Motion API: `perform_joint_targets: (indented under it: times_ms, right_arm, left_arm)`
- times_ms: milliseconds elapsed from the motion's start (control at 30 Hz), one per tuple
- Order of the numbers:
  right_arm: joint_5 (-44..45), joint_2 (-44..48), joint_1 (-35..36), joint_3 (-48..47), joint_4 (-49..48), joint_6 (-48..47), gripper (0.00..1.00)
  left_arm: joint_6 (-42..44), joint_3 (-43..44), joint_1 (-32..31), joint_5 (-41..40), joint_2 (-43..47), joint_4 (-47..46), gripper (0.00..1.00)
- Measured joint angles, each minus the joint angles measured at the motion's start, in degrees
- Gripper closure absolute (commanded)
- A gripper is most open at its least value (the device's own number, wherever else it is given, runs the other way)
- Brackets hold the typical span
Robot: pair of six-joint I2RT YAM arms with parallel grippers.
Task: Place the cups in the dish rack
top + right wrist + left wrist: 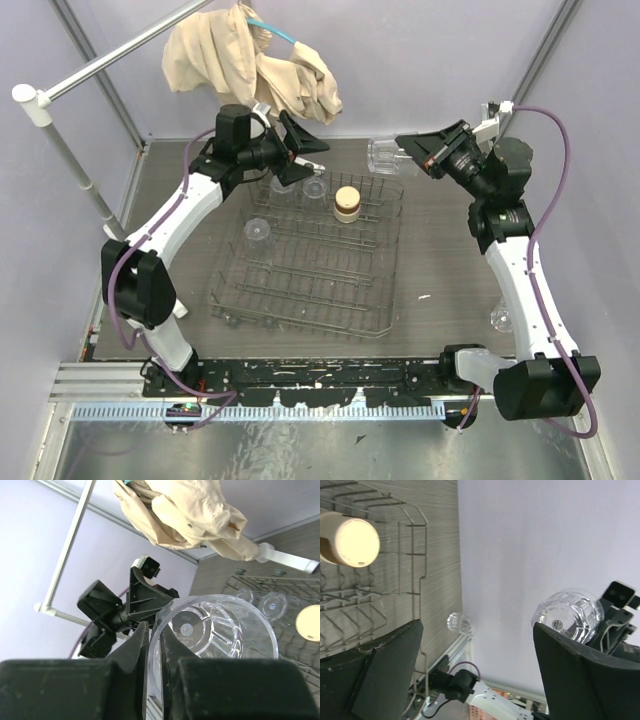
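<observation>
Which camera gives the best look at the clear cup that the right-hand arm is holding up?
The right wrist view. There the clear cup shows large, with its wall pinched in the right gripper and its patterned base plain. The top external view shows it small and side-on. The left wrist view shows its faceted base from farther off.

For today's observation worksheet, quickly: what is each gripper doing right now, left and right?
Left gripper: jaws open, holding nothing.
Right gripper: jaws shut on a clear cup, pinching its wall.
</observation>
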State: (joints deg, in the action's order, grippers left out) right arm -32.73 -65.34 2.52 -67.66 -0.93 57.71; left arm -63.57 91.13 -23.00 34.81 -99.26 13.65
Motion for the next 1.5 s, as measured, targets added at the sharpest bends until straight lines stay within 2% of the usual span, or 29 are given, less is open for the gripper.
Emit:
perform_joint_targets:
  times_ms: [200, 433, 733, 1333, 1433, 1500]
  right_arm:
    - [-0.22, -1.51, 0.79, 2.08, -6.91, 6.93, 0.99]
    - [-0.15, -4.52, 1.97, 2.62, -11.47, 10.19, 0.99]
    - [-0.09, -7.56, 2.93, 2.62, -14.91, 11.61, 0.99]
    - [0.11, -9.05, 5.40, 2.19, -17.53, 12.59, 0.99]
    - [0.11, -9.29, 5.68, 2.19, -17.66, 12.70, 0.99]
    - [0.13, -9.42, 5.68, 2.19, -17.75, 12.70, 0.99]
  left_arm:
    - [-9.99, -1.68, -0.24, 1.66, -0.02, -8.52, 0.02]
    - [-21.44, -2.84, -1.81, 2.64, -0.04, -19.26, 0.02]
    - [-29.18, -3.41, -5.14, 2.62, -0.50, -25.14, 0.02]
    - [-32.11, -3.91, -6.82, 1.49, -2.64, -26.71, 0.00]
    - [-32.61, -3.91, -6.97, 1.38, -2.73, -27.10, 0.05]
    - [-33.07, -3.91, -7.21, 1.29, -2.75, -27.65, 0.15]
